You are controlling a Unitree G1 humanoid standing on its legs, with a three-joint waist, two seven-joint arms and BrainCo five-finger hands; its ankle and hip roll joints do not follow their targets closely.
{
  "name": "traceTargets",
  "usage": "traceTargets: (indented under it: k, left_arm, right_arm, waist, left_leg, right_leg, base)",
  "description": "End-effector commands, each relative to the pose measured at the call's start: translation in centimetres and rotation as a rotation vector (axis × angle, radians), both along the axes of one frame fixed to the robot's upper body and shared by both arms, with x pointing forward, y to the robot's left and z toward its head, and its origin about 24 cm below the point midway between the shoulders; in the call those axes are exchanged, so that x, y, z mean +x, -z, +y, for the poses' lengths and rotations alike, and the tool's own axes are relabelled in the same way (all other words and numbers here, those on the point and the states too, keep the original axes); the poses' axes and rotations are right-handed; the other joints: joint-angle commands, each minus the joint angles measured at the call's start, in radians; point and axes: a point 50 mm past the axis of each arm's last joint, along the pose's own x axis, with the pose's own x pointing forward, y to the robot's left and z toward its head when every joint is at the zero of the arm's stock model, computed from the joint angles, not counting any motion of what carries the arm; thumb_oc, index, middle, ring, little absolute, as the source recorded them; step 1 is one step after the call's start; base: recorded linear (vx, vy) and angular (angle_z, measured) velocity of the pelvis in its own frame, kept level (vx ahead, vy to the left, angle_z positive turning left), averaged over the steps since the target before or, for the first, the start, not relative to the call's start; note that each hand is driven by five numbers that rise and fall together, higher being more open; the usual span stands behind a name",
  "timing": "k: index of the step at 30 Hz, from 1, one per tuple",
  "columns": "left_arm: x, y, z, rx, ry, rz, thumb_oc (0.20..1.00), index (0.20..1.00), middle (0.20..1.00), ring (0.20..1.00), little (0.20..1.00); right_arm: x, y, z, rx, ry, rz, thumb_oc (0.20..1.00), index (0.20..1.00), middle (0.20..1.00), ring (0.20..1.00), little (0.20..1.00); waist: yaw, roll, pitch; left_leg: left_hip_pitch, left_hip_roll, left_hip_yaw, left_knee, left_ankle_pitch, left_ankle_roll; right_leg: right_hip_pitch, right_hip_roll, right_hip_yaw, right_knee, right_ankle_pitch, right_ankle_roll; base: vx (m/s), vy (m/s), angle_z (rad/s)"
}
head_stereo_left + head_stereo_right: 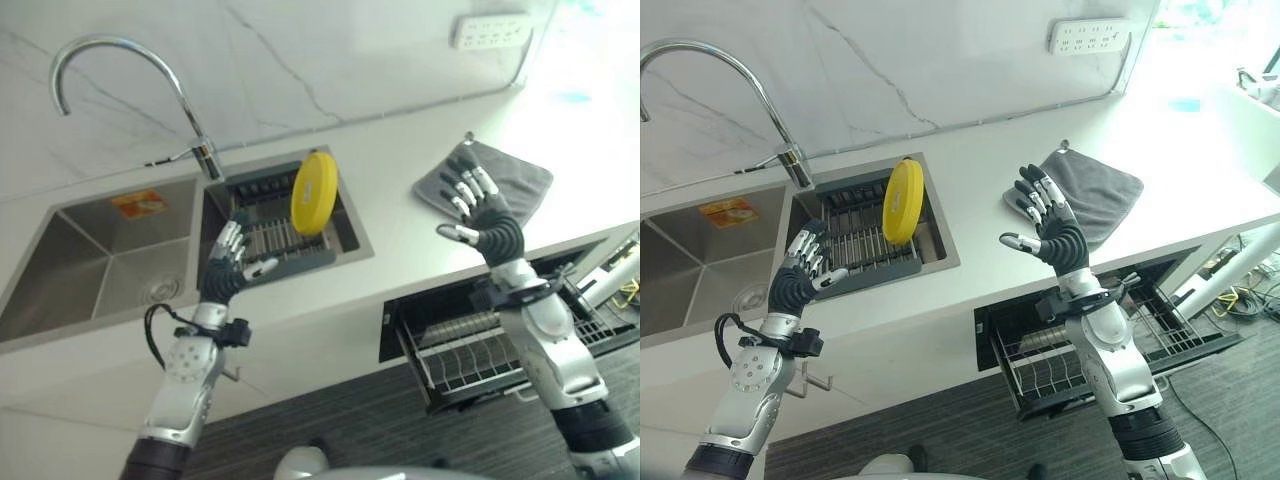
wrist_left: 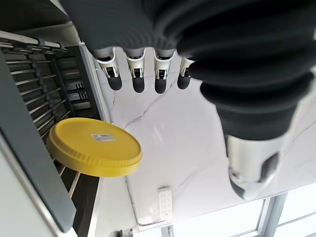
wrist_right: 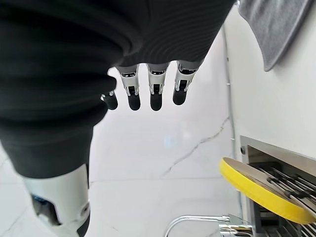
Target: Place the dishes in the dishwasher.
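One round yellow plate (image 1: 314,192) standing on edge in the dark slotted rack (image 1: 283,238), sunk in the right-hand basin beside the brushed-steel sink (image 1: 90,265); smooth, glossy plastic by the look, with a thick rolled rim and a small pale label on the underside, seen in the left wrist view (image 2: 94,147). Leaning slightly against the rack's thin metal wires.

Left hand (image 1: 229,266) raised just in front of the rack, near the plate but apart from it, silver fingers (image 2: 138,73) straight and spread, thumb held away, holding nothing. Right hand (image 1: 1052,230) lifted over the counter edge, fingers (image 3: 155,92) likewise straight and fanned, thumb out to the side, empty. Dark ribbed covers on both wrists.

Below the right arm, the dishwasher drawer (image 1: 1080,345) pulled out from under the counter: a dark frame with a wire basket of thin chrome tines in rows, no dishes visible on it.

On the white, smooth countertop (image 1: 970,210), a grey folded cloth (image 1: 1092,194), soft and flat with a small hanging loop at one corner, lying just behind the right hand. Behind the sink, a tall chrome tap (image 1: 130,80) curving in a high arch. White marble-veined wall (image 1: 920,70) behind, with a white socket strip (image 1: 1089,36) fixed to it. Dark, streaked floor (image 1: 940,430) beneath the counter.
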Motion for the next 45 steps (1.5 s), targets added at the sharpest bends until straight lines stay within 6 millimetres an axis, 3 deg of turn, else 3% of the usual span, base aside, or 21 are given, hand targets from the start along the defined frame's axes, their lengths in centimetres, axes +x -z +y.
traceTargets:
  k: [1, 11, 20, 26, 35, 45]
  left_arm:
    - [0.0, -2.3, 0.6, 0.048, 0.011, -0.133, 1.0, 1.0, 1.0, 1.0, 1.0]
    - [-0.1, -2.7, 0.1, 0.085, 0.056, -0.15, 1.0, 1.0, 1.0, 1.0, 1.0]
    - [0.0, -3.2, -0.3, 0.136, 0.141, -0.148, 1.0, 1.0, 1.0, 1.0, 1.0]
    - [0.2, -3.4, -0.6, 0.147, 0.195, -0.147, 1.0, 1.0, 1.0, 1.0, 1.0]
    - [0.3, -3.1, -1.3, 0.169, 0.284, -0.127, 1.0, 1.0, 1.0, 1.0, 1.0]
    - [-0.9, -2.5, -1.6, 0.258, 0.395, -0.096, 1.0, 1.0, 1.0, 1.0, 1.0]
  right_arm:
    - [0.3, -2.6, 0.6, 0.063, -0.024, -0.12, 1.0, 1.0, 1.0, 1.0, 1.0]
    - [1.7, -0.7, 1.9, 0.149, -0.141, 0.061, 1.0, 1.0, 1.0, 1.0, 1.0]
    - [4.8, -3.3, 2.7, 0.205, -0.103, 0.048, 1.0, 1.0, 1.0, 1.0, 1.0]
    - [6.6, -4.6, 2.1, 0.202, -0.04, 0.05, 1.0, 1.0, 1.0, 1.0, 1.0]
    - [8.2, -7.0, -0.8, 0.163, 0.11, -0.018, 1.0, 1.0, 1.0, 1.0, 1.0]
    - [8.9, -7.2, -4.9, 0.143, 0.245, -0.014, 1.0, 1.0, 1.0, 1.0, 1.0]
  waist:
    - [0.024, -0.024, -0.062]
    - [0.054, -0.023, -0.065]
    - [0.117, -0.028, -0.063]
    - [0.142, -0.026, -0.057]
    - [0.164, -0.007, -0.039]
    - [0.167, 0.022, -0.048]
  left_leg:
    - [-0.091, 0.012, -0.063, -0.016, 0.054, -0.037]
    - [-0.082, 0.014, -0.072, 0.002, 0.039, -0.039]
    - [-0.074, -0.006, -0.136, 0.016, 0.02, -0.032]
    - [-0.07, -0.026, -0.164, 0.022, 0.008, -0.022]
    - [-0.053, -0.066, -0.208, 0.016, -0.007, 0.004]
    - [0.004, -0.107, -0.217, -0.01, -0.018, 0.031]
  right_leg:
    - [0.034, 0.019, -0.002, 0.084, -0.123, -0.027]
    - [0.043, 0.01, -0.034, 0.077, -0.115, -0.027]
    - [0.059, 0.002, -0.051, 0.074, -0.111, -0.031]
    - [0.061, -0.009, -0.053, 0.08, -0.109, -0.029]
    - [0.055, -0.031, -0.048, 0.107, -0.108, -0.014]
    - [0.086, -0.056, -0.052, 0.133, -0.12, 0.0]
  base:
    - [0.0, 0.0, 0.0]
    - [0.01, -0.001, 0.01]
    - [0.09, 0.054, 0.16]
    - [0.09, 0.07, 0.15]
    - [0.07, 0.073, 0.11]
    - [0.09, 0.089, 0.14]
